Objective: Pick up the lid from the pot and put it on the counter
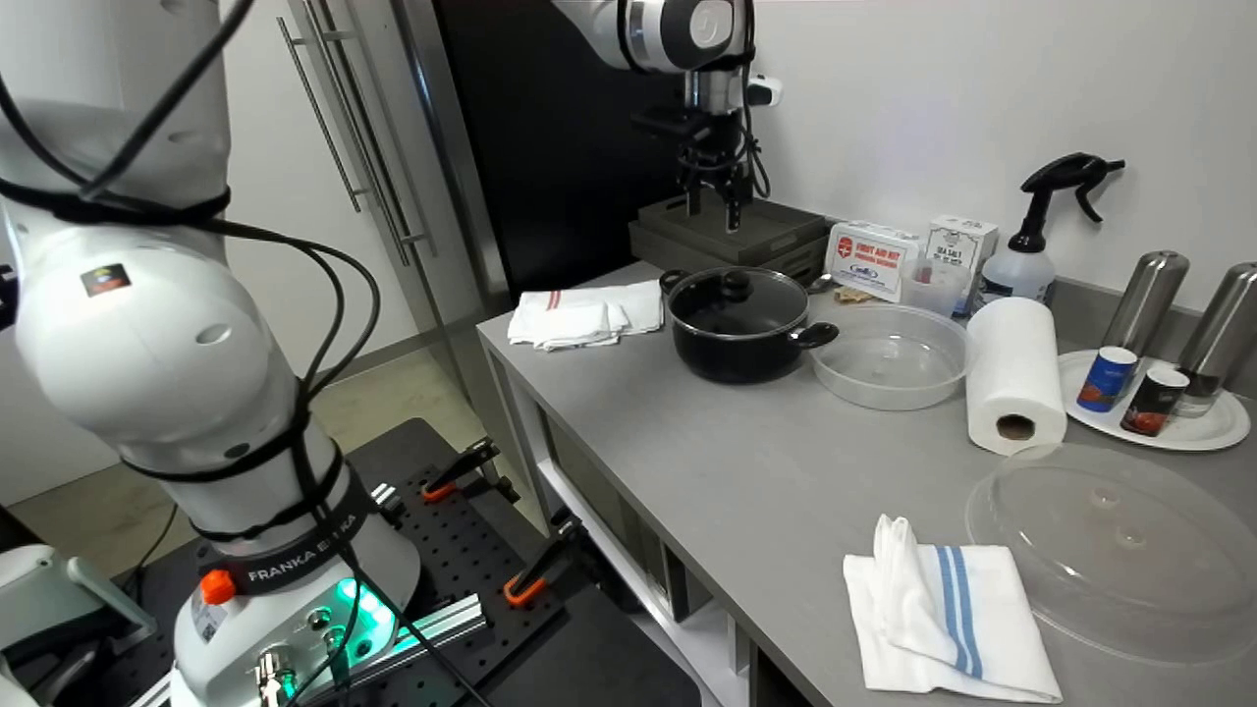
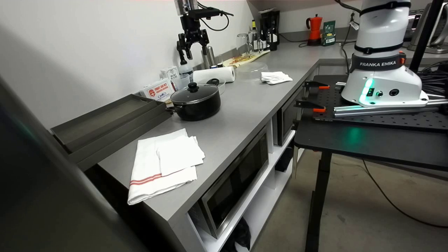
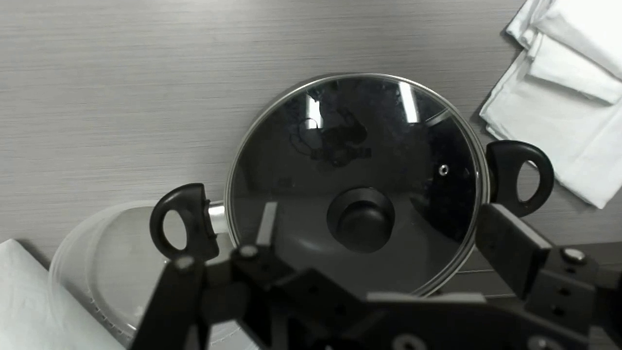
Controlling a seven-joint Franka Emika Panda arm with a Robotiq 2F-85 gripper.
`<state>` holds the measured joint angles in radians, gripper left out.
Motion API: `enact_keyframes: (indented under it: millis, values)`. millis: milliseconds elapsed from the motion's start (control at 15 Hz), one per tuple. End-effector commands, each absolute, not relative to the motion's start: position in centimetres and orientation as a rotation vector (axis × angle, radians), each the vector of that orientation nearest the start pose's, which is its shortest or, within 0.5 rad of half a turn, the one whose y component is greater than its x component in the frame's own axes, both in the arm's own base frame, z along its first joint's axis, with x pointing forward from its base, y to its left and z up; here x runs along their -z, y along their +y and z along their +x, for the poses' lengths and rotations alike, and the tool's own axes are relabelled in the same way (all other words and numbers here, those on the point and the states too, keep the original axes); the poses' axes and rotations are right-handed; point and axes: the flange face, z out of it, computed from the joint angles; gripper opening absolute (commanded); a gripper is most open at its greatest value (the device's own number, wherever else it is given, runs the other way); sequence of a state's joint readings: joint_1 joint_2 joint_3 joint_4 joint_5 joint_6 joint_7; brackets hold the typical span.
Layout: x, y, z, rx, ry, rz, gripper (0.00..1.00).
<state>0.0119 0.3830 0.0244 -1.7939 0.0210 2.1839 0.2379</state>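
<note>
A matte light-grey counter (image 1: 786, 471) with a finely streaked surface runs along a plain white wall (image 1: 884, 79), where a low, round black pot (image 1: 732, 355) sits under its glass lid (image 3: 350, 170), thin-rimmed and topped by a black knob (image 3: 365, 226). Near it are a clear, shallow round dish (image 1: 889, 397), a roll of white paper towel (image 1: 1011, 363) and a folded white cloth (image 2: 164, 168) with red stripes; dark-grey trays (image 2: 101, 120) are stacked by the wall. In an exterior view, a red coffee maker (image 2: 314, 29) stands in the background. The gripper (image 1: 714, 214) points down above the lid, apart from it, with its jaws spread wide. The circular lid lies level, equally broad every way, knob upward, its small vent (image 3: 443, 170) towards the looped handle (image 3: 503, 170) beside the cloth. The pot's long axis, drawn through both handles, runs from the cloth towards the dish.
</note>
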Motion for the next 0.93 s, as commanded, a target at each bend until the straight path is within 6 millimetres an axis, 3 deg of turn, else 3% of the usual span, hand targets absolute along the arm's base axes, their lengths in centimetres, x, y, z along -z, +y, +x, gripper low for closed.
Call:
enact_keyframes:
  millis: [0, 533, 867]
  values:
    - [-32.1, 2.9, 66.7, 0.019, 0.294, -3.130, 1.00]
    - [-29.0, 5.1, 69.3, 0.010, 0.244, -3.143, 1.00]
    - [-27.1, 5.0, 71.2, 0.012, 0.264, -3.148, 1.00]
